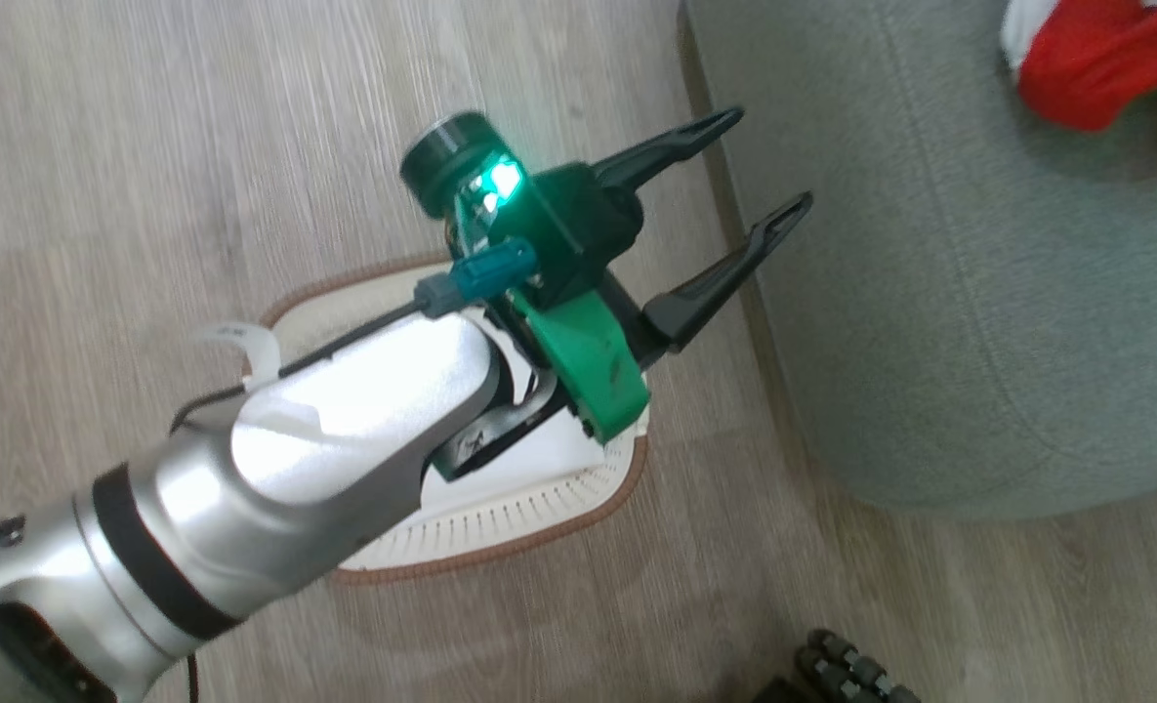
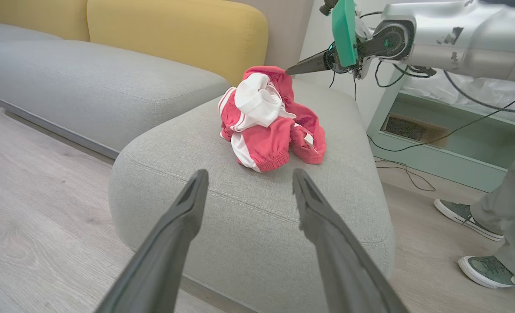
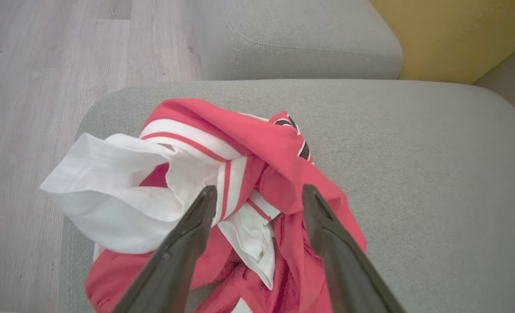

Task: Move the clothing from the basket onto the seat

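The clothing [image 2: 270,121], a red and white bundle, lies on the grey seat [image 2: 248,208], and part of it shows at the top right of the head view [image 1: 1086,68]. My right gripper [image 3: 259,189] hangs open just above the clothing [image 3: 248,148], fingers apart with fabric beneath them; it also shows above the pile in the left wrist view [image 2: 303,67]. My left gripper [image 1: 769,158] is open and holds nothing, above the cream basket [image 1: 500,557] on the floor, pointing at the seat [image 1: 929,293]. The arm hides most of the basket.
Yellow back cushions [image 2: 174,30] and another grey cushion [image 2: 88,87] stand behind the seat. A person's shoes [image 2: 466,213] are on the floor at the right, by a pale green cabinet [image 2: 448,143] and loose cables [image 2: 405,169]. Wood floor surrounds the basket.
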{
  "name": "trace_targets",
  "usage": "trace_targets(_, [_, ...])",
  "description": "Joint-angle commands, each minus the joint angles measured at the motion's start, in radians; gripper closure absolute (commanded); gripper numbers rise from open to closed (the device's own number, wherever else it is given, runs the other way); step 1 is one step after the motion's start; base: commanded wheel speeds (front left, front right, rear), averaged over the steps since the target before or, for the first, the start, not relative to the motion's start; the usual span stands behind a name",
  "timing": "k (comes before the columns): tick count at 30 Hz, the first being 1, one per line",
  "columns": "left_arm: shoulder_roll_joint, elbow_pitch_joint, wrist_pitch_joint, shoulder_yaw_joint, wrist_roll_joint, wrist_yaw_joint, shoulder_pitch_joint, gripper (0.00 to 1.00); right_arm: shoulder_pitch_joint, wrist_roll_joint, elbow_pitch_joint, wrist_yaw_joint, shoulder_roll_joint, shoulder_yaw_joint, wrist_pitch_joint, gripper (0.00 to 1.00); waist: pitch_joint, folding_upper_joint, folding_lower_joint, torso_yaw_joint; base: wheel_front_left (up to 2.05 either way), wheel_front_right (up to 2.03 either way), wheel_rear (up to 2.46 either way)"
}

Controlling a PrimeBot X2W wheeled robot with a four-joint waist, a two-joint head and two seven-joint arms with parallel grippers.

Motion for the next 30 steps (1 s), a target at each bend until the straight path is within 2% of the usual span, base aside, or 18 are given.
trace_targets(1, [0.005,-0.021,-0.011,0.036,-0.009,0.011,0.008,0.0,0.036,0.026,-0.044,0.0,-0.062,0.025,0.0,0.0,-0.05,0.0,0.0,-0.007,0.0,0.0,0.0])
trace_targets(7, [0.023,-0.014,-0.035,0.052,-0.034,0.038,0.06,0.0,0.056,0.082,-0.129,0.0,-0.114,0.133,-0.094,0.0,-0.139,0.0,0.0,-0.01,0.0,0.0,0.0])
trace_targets(15, [0.057,-0.029,-0.062,0.088,-0.066,0.082,0.129,0.0,0.115,0.127,-0.219,0.0,-0.123,0.143,-0.245,0.0,-0.246,0.0,0.0,0.014,0.0,0.0,0.0])
trace_targets(24, [0.105,-0.049,-0.081,0.131,-0.095,0.129,0.206,0.0,0.268,0.085,-0.336,0.0,-0.105,0.043,-0.351,0.0,-0.34,0.0,0.0,0.061,0.0,0.0,0.0])
trace_targets(30, [0.133,-0.06,-0.091,0.165,-0.112,0.154,0.264,0.0,0.425,0.031,-0.419,0.0,-0.04,-0.072,-0.39,0.0,-0.388,0.0,0.0,0.099,0.0,0.0,0.0])
